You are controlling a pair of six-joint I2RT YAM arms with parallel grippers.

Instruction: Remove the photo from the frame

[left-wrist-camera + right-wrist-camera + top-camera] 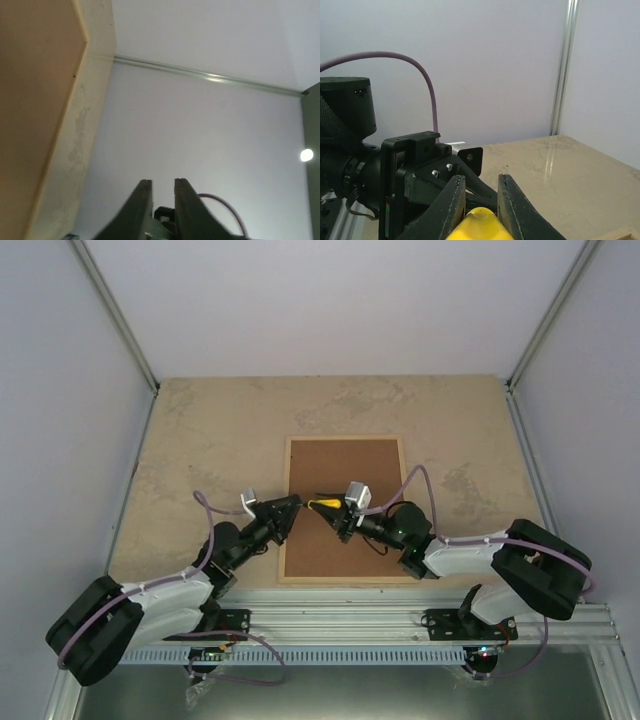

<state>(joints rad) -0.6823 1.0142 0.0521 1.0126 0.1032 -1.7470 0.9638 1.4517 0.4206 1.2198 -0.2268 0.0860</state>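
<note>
Pinching a yellow piece [477, 225], the right claw [480, 192] sits over the brown backing board [345, 470]. The left claw [162, 187], fingers nearly pressed together with nothing between, is at the left rail of the frame [345, 438], which lies back-up on the counter [200, 440]; photo hidden.

Nothing here can be read. No lettering, label, brand, number or sign shows legibly on anything in any of the three views.
</note>
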